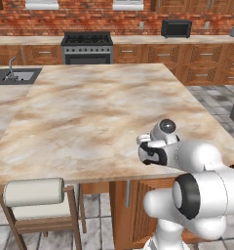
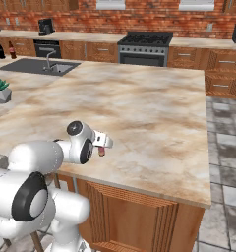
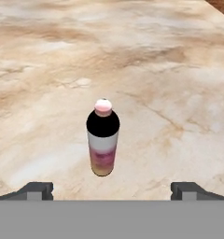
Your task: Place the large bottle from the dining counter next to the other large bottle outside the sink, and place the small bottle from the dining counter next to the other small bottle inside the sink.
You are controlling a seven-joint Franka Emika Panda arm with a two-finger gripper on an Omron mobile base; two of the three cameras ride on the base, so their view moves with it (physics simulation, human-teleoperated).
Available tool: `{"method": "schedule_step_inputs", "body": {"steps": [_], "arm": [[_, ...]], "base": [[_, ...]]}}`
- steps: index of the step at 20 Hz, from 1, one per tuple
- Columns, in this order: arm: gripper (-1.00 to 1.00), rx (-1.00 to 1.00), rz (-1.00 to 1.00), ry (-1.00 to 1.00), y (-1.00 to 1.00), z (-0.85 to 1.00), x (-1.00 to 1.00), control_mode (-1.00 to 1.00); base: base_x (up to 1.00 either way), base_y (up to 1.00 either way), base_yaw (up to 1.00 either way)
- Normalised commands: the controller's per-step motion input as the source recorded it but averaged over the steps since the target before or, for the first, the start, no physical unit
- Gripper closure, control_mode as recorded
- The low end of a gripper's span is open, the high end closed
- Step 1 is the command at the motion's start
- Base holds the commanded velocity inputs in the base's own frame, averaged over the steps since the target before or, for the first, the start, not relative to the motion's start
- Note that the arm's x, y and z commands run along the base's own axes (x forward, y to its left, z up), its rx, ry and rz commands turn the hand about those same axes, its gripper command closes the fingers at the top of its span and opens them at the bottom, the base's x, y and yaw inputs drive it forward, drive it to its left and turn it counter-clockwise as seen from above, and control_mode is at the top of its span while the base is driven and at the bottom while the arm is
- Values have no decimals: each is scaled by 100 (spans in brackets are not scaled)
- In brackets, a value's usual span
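We see a broad marbled beige desk (image 1: 99, 112) over reddish wooden cabinets, in a kitchen with a brick wall, a stove (image 1: 87, 47) and a sink (image 2: 41, 66) at the far left. The small bottle (image 3: 103, 137) stands upright on the desk, just ahead of the claw (image 3: 111, 190) and between its fingertips, untouched. The claw is spread wide and holds nothing.

The dining counter (image 3: 170, 70), beige-brown marbled stone over reddish wooden cabinets, carries the small bottle (image 3: 103, 137) upright just ahead of the pincer (image 3: 112, 190), centred between its widely parted tips. A potted plant (image 2: 0, 91) sits far left.
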Motion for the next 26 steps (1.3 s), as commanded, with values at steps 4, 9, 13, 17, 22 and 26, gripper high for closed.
{"method": "schedule_step_inputs", "body": {"steps": [4, 9, 13, 17, 22, 26], "arm": [[-100, 0, 0, 0, 14, -16, 14, -100], [-100, 0, 0, 0, 5, -8, 20, -100], [-100, 0, 0, 0, 0, -2, 17, -100], [-100, 0, 0, 0, 0, -3, 15, -100], [-100, 0, 0, 0, 0, -3, 4, -100], [-100, 0, 0, 0, 0, -3, 2, -100]], "base": [[0, 0, 0], [0, 0, 0], [0, 0, 0], [0, 0, 0], [0, 0, 0], [0, 0, 0]]}}
